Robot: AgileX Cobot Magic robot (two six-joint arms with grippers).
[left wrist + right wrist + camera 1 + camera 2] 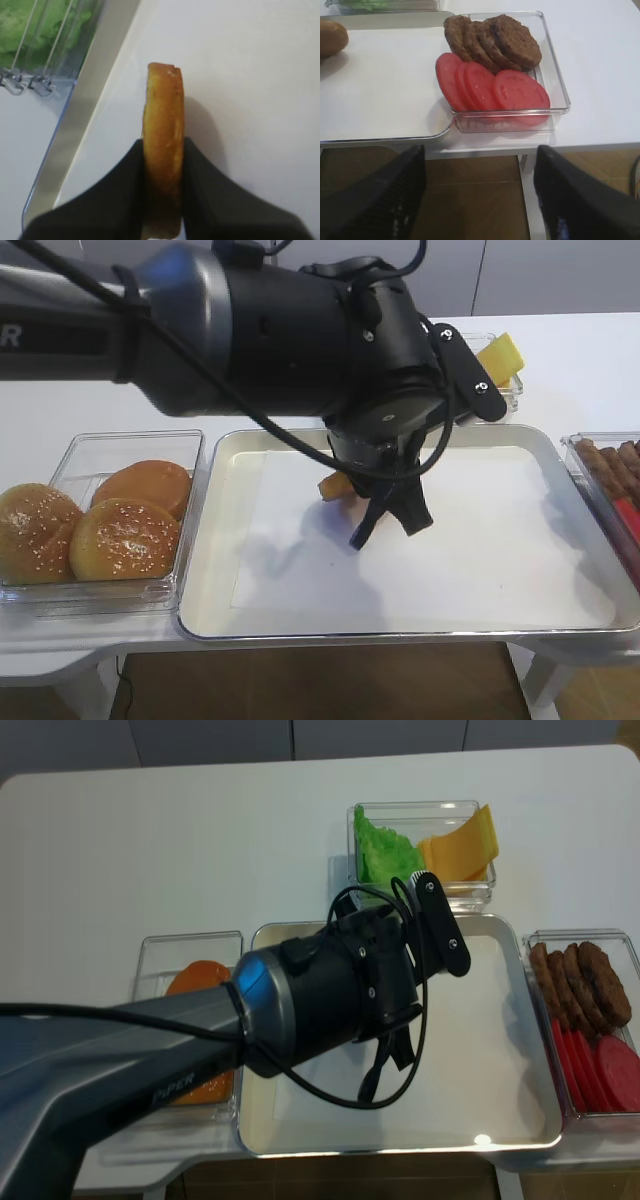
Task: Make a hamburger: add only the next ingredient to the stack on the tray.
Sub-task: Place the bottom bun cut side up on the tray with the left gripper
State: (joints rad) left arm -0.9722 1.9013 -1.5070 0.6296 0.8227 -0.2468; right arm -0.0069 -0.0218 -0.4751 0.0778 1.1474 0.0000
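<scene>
Placement step, left gripper (pixel 162 200) clamped on the seedless bun half (pixel 163 145) held on edge over the tray (pixel 225 540), frame centre; next: lower, lay flat, release.

Left claw (pixel 162 195) clamped, right claw (pixel 480 200) spread
</scene>
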